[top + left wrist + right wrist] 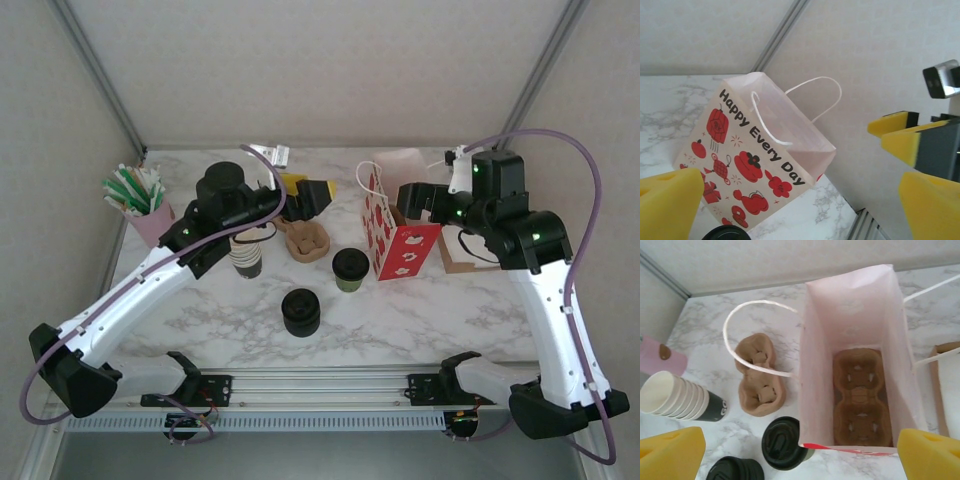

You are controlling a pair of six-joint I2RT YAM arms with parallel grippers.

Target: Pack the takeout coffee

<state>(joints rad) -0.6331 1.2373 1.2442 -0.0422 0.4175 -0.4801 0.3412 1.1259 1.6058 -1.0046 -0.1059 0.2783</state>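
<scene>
The takeout coffee (350, 268), a greenish cup with a round black lid, stands on the marble table just left of the red-and-white paper bag (395, 236). In the right wrist view the coffee (785, 442) touches the bag's near corner. The bag (855, 325) stands open with a brown cup carrier (862, 397) lying on its bottom. My right gripper (415, 200) hovers open over the bag's mouth; a yellow pad (672, 455) shows at the frame's corner. My left gripper (308, 196) is open and holds nothing, raised behind the coffee and facing the bag (755, 165).
A stack of black lids (301, 311) sits in front of the coffee. A stack of lidless cups (247, 255) lies under the left arm. A second brown carrier (307, 240) rests between them. A pink holder with straws (140, 205) stands far left; a brown tray (460, 255) lies right of the bag.
</scene>
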